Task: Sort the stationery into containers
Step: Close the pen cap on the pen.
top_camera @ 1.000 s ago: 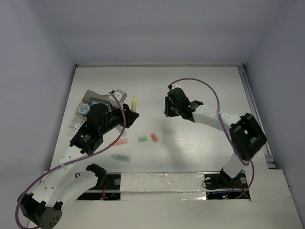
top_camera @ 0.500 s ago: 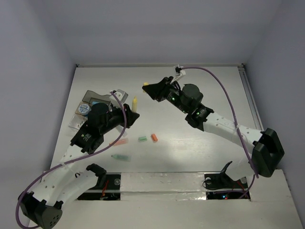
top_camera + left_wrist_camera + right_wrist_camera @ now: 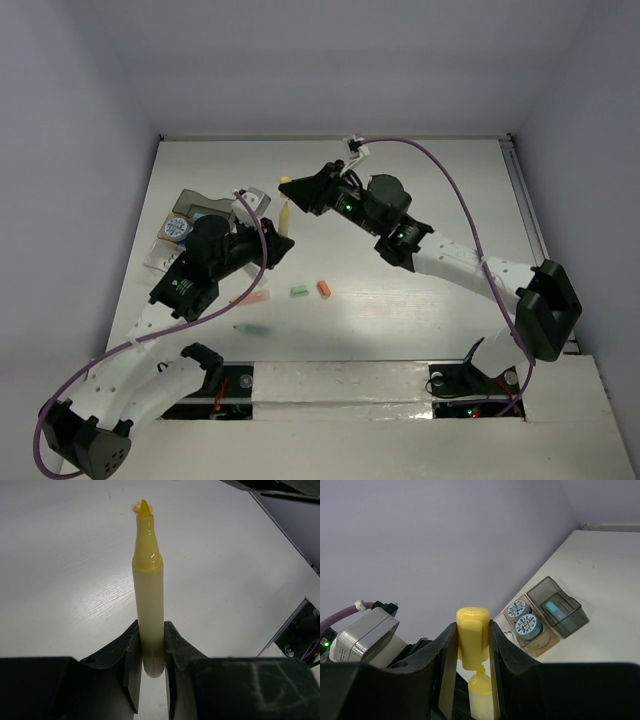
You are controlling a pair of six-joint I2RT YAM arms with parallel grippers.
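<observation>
Between the closed fingers of the left tool [image 3: 150,642], gripped by its lower barrel, the yellow marker [image 3: 148,580] stands upright with its tip bare. At its 12 o'clock, right by the tip, the right tool [image 3: 472,628] is clamped on the yellow cap [image 3: 472,642]. Toward 9 o'clock on the counter [image 3: 400,330] sit a smoky grey box [image 3: 542,589] and two round blue-white pots [image 3: 520,611]. Around 6 o'clock lie a pink pen [image 3: 250,298], green block [image 3: 298,291], orange block [image 3: 323,288] and green marker [image 3: 255,329].
</observation>
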